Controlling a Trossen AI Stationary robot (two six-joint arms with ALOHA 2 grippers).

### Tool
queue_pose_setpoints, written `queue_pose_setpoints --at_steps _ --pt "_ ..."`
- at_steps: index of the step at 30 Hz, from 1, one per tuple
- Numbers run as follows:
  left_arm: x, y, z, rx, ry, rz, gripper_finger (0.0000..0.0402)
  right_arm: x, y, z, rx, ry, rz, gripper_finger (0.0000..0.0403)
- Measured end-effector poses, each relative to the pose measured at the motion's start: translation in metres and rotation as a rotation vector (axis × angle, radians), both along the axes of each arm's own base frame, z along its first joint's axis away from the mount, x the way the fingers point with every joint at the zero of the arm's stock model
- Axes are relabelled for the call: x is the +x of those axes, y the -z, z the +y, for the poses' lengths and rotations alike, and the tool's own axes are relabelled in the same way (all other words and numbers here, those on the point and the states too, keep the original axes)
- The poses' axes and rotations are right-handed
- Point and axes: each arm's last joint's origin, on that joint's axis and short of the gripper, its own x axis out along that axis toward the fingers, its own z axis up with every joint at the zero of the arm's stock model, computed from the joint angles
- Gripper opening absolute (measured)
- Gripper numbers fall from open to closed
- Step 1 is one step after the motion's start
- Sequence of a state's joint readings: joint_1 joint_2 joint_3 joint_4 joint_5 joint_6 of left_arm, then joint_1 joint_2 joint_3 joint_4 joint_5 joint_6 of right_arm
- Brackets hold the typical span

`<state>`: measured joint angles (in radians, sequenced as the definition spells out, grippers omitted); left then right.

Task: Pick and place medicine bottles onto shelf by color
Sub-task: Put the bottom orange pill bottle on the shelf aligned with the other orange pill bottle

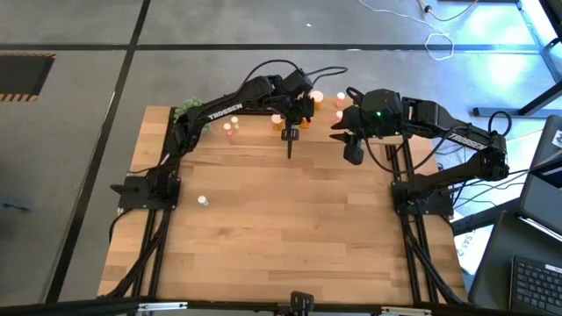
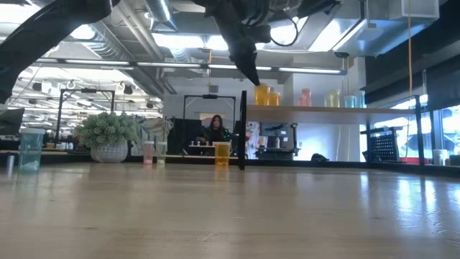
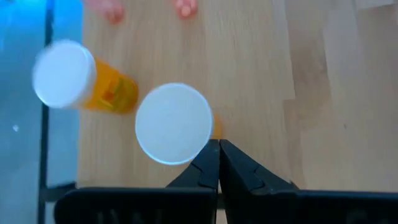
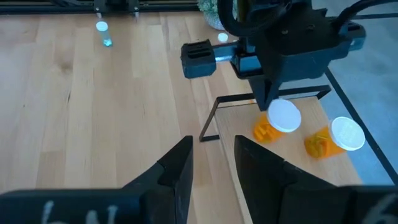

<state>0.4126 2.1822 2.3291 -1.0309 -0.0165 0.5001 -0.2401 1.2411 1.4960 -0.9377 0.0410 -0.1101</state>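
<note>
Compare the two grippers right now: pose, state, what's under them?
The left gripper is shut and empty, fingertips together beside the white cap of an orange bottle standing on the shelf; the right gripper is open. The left gripper hangs over the shelf board, the right gripper over bare tabletop short of the shelf. Neither holds anything; both sit at the table's far end.

"TROSSEN" in white on the left arm [image 1: 224,110], again on the right arm [image 1: 464,138]

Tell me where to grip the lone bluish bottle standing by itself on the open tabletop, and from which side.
Grip the bluish bottle around its body just under the cap, coming straight down from above. It stands upright with bare tabletop all round, so nothing blocks the fingers. The left gripper, now shut over the shelf, is probably the nearer one.
</note>
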Motion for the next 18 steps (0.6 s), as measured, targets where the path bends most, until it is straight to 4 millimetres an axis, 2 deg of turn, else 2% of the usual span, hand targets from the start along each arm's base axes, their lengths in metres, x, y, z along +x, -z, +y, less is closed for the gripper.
queue_pose_setpoints --at_steps 5,12,18 --pt "0.002 -0.002 0.001 0.028 0.023 -0.016 0.0 0.0 -0.001 0.0 -0.002 0.0 -0.006 0.012" --pt "-0.007 0.0 -0.005 0.017 0.006 0.079 0.0 0.0 -0.001 0.0 -0.001 0.0 -0.007 0.012" --pt "-0.011 0.003 0.015 0.06 -0.045 0.09 0.0 0.0 -0.001 0.0 -0.002 0.001 -0.007 0.012"
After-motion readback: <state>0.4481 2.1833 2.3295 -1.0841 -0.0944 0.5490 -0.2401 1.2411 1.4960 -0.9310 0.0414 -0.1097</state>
